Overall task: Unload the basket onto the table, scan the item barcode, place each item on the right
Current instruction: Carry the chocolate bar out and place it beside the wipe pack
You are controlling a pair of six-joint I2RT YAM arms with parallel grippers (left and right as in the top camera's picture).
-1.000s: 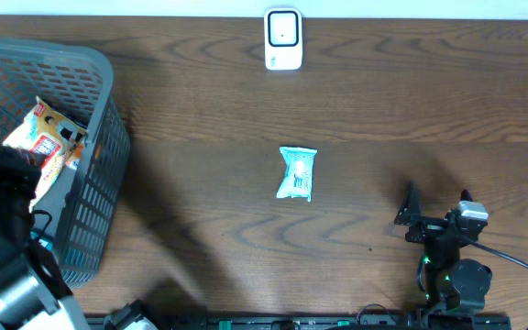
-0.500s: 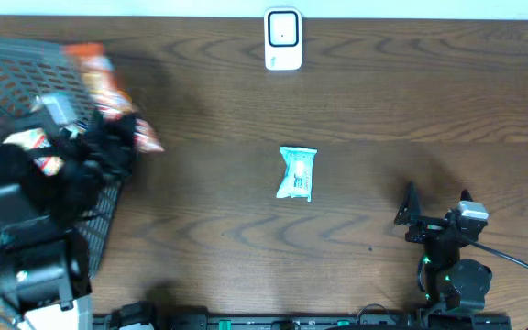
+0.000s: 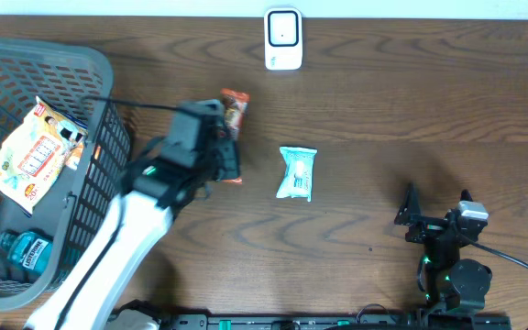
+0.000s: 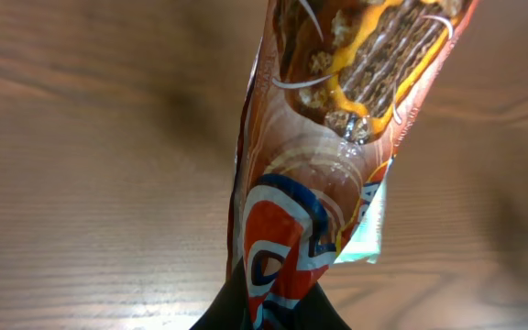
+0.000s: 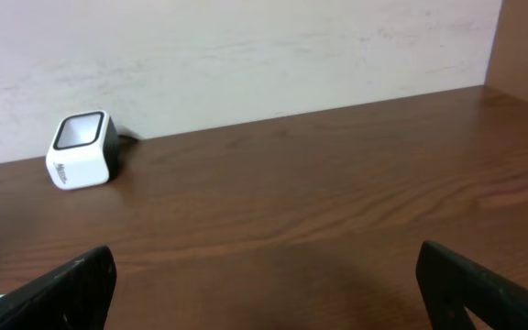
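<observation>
My left gripper is shut on an orange snack packet, holding it above the table just left of a teal packet. In the left wrist view the packet stands up from the jaws, which pinch its lower end. A corner of the teal packet shows behind it. The white scanner stands at the table's far edge, also visible in the right wrist view. My right gripper rests open at the front right with nothing between its fingers.
A grey mesh basket sits at the left, holding a pale snack bag and a blue bottle. Bare dark wood lies between the teal packet and the scanner.
My left arm has lifted the orange packet out of the basket and carried it right, to just beside the teal packet. The right arm has not moved.
</observation>
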